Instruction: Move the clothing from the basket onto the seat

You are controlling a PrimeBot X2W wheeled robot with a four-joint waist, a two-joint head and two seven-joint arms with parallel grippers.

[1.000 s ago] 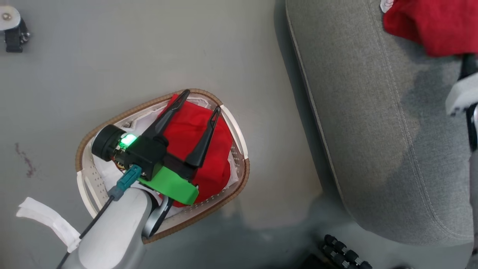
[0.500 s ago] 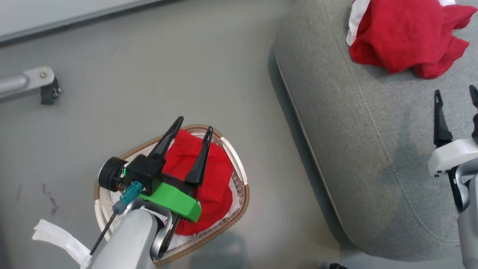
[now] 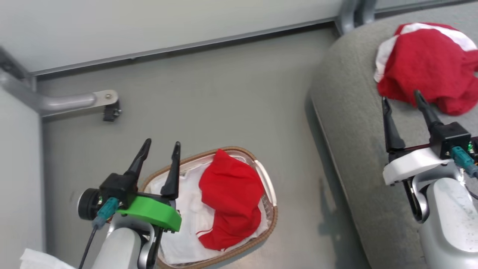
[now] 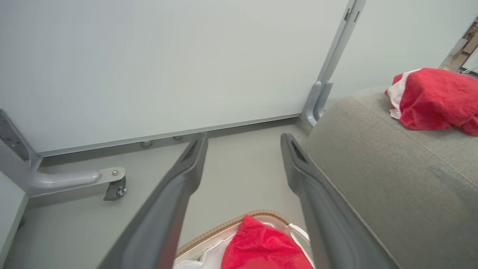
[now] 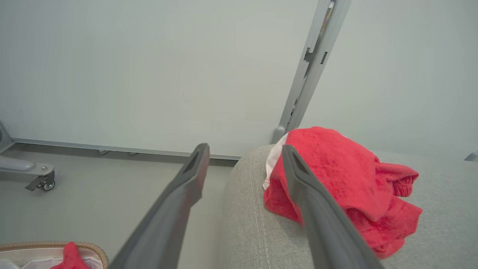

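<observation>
**A:** One red garment (image 3: pixel 229 200) lies bunched in the right half of the basket (image 3: pixel 274 220), on top of the white liner (image 3: pixel 183 213).

**B:** And the left gripper (image 3: pixel 163 142)?

**A:** Fingers spread wide with nothing between them. It hangs over the basket's left end, tips pointing past the rim toward the wall. The garment sits to the right of those fingers and lower down. From the left wrist view it shows at the bottom, between the two of them.

**B:** So how do you take it cleanly?

**A:** My read: shift right, tip the fingers down over the thick middle of the bundle, and close on red cloth alone. Pinch too deep and the liner likely comes up with it.

**B:** Right side?

**A:** The right gripper (image 3: pixel 400 96) is also open and empty, over the sofa cushion (image 3: pixel 354 149). Its tips are at the near edge of a second garment (image 3: pixel 425 63), red with a white band, which lies on the cushion. I can't tell whether they touch it. There's bare cushion beside it for the next drop.
</observation>
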